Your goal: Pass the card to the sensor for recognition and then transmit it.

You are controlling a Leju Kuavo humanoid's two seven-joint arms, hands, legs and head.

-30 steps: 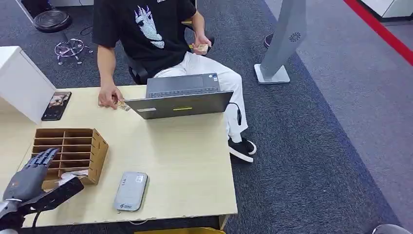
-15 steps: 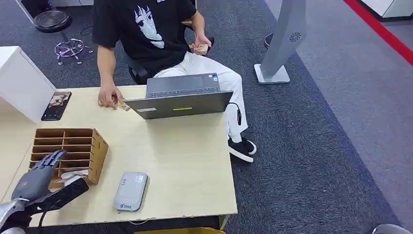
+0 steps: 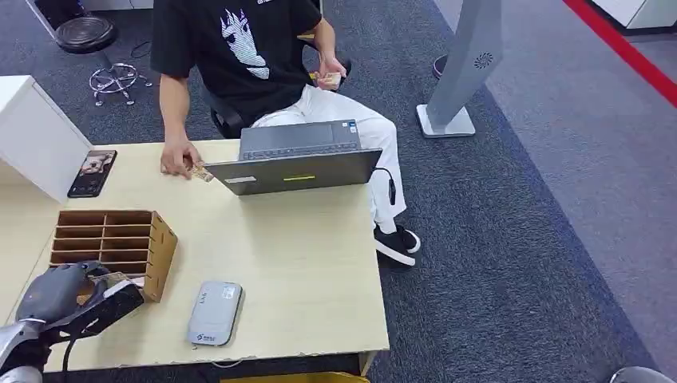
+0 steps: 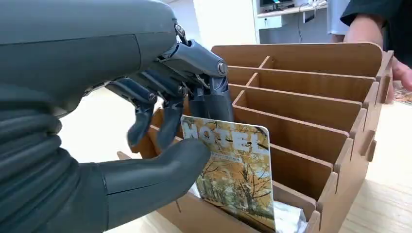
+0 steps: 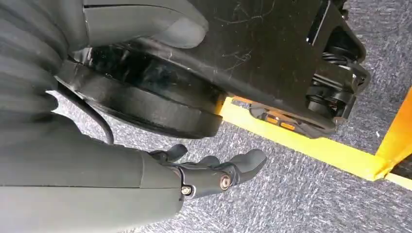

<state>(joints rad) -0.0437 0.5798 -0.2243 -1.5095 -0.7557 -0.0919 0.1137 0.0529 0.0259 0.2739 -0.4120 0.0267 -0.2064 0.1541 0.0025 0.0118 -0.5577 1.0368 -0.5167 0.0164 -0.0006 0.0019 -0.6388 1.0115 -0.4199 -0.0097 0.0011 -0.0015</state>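
— Where is the card found?
— A glossy hotel card (image 4: 236,177) printed with autumn trees is seen upright in the nearest slot of the slotted wooden organizer (image 3: 120,243) on the table (image 3: 303,279).
— And the hands?
— The card is pinched between thumb and fingers of the left hand (image 4: 160,121). The right hand (image 5: 214,172) is seen hanging over grey carpet, fingers loosely extended, nothing held.

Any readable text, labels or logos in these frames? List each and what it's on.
"HOTEL": white capitals across the top of the autumn-tree picture card, pinched by the left hand over the brown wooden slotted organiser.
Grey flat card sensor: small blue mark near its edge, too small to read.
Grey open laptop: pale sticker and green strip on the lid, unreadable.
Person's black T-shirt: white graphic, lettering cut off.
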